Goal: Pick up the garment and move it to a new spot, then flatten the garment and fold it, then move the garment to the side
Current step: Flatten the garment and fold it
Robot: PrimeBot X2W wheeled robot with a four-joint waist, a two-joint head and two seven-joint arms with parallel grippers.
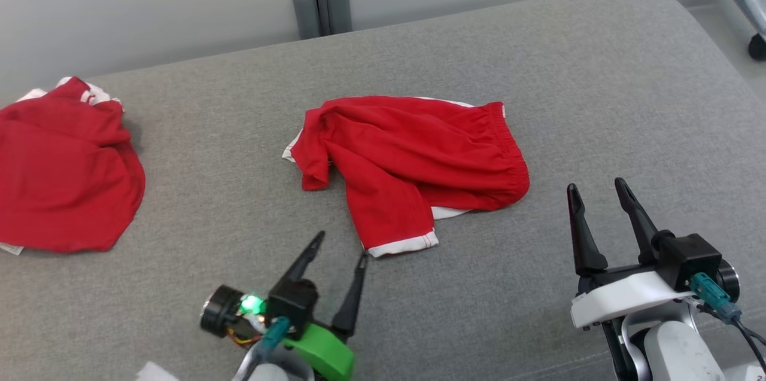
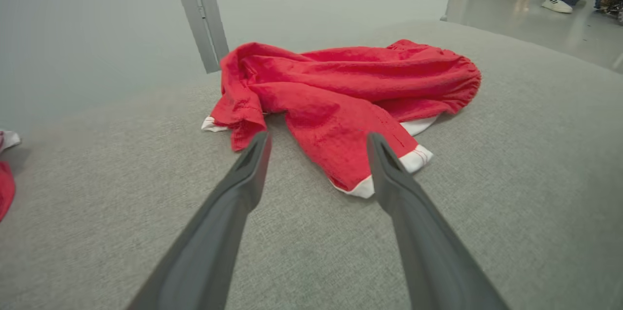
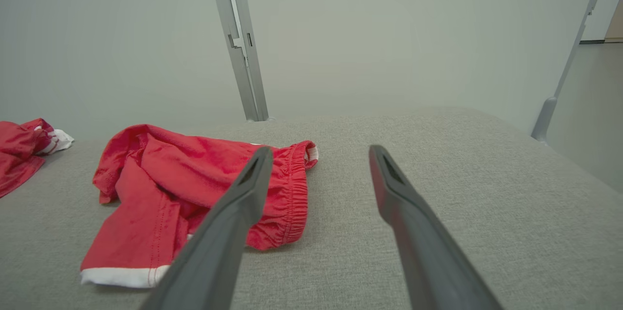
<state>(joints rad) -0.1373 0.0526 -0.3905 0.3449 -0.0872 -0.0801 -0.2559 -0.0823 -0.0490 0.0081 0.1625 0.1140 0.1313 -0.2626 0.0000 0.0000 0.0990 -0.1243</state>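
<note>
Left gripper (image 1: 341, 247): jaws wide, empty, tips just beside the white leg hem of the red shorts (image 1: 413, 159), apparently poised to grasp. Right gripper (image 1: 595, 185): wide, empty, near the waistband. Shorts: crumpled mid-cushion (image 1: 598, 70), not yet flattened. Second red garment (image 1: 60, 171): far left, well apart.

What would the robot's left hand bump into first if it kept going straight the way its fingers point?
Most likely the red shorts: the open left hand points at their nearer leg with the white hem, lying on the grey cushion. How low the hand sits is unclear.
</note>
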